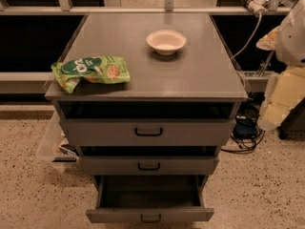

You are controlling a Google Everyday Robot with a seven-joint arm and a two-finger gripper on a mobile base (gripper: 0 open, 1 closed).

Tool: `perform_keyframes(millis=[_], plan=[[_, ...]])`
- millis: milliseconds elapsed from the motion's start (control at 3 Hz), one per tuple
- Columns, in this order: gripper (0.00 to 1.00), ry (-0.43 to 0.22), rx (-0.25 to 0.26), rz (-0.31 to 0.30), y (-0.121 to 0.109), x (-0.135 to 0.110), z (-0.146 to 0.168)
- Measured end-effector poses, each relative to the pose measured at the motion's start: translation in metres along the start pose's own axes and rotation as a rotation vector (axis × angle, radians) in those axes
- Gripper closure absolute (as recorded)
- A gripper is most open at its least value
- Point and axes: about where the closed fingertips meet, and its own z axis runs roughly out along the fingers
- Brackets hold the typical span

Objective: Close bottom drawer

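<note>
The bottom drawer (149,215) is the lowest grey front of the cabinet (190,75), with a small black bar handle (150,218). It is pulled far out toward me and its dark inside shows. The middle drawer (148,165) and the top drawer (147,131) above it stand out a little from the cabinet body. My arm hangs at the right edge of the view, and the gripper (272,109) is at its pale lower end, to the right of the cabinet and well above and apart from the bottom drawer.
A green snack bag (90,71) lies on the cabinet top at the left and a white bowl (166,41) sits at the back centre. Cables and a dark object (245,130) lie on the floor at the right. A clear plastic bin (52,144) stands at the left.
</note>
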Motion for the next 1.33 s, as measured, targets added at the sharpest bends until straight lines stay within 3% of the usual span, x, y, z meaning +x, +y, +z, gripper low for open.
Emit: perform_keyframes(millis=[667,1000,1333], plan=[[0.00,-0.017,0.027,-0.007,0.009,0.001,-0.003],[0.00,-0.091,0.007,0.005,0.033,0.025,0.032],[0.00,-0.248,-0.086,0.087,0.072,0.068,0.125]])
